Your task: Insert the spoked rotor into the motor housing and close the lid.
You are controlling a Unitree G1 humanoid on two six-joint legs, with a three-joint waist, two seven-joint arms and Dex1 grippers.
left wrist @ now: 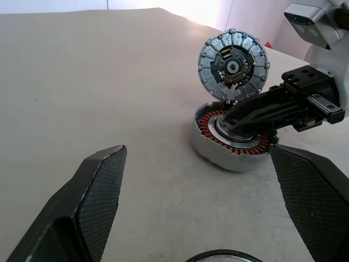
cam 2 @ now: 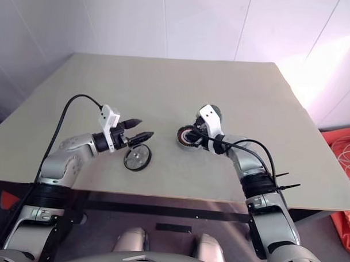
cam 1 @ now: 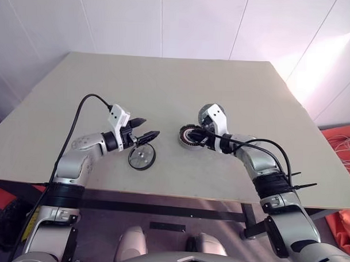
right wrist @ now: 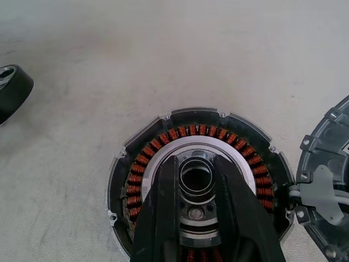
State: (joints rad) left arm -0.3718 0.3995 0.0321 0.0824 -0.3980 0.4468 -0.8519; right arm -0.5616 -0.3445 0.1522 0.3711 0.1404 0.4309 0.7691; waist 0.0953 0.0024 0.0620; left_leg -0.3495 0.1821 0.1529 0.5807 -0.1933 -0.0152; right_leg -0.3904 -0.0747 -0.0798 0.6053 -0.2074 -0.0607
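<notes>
We see the spoked rotor point(cam 1: 142, 158) standing upright near the table's point(cam 1: 165, 84) near edge, just under our left gripper point(cam 1: 147, 130) (fingers wide apart, holding nothing). To the right, our right gripper point(right wrist: 197, 218) clamps the motor housing's point(cam 1: 190, 135) middle; the lid point(left wrist: 233, 66) stands open behind it.

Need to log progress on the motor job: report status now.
Left gripper open, above spoked rotor on table. Right gripper closed on motor housing centre hub. Lid open, tilted behind housing. Rotor not in.
</notes>
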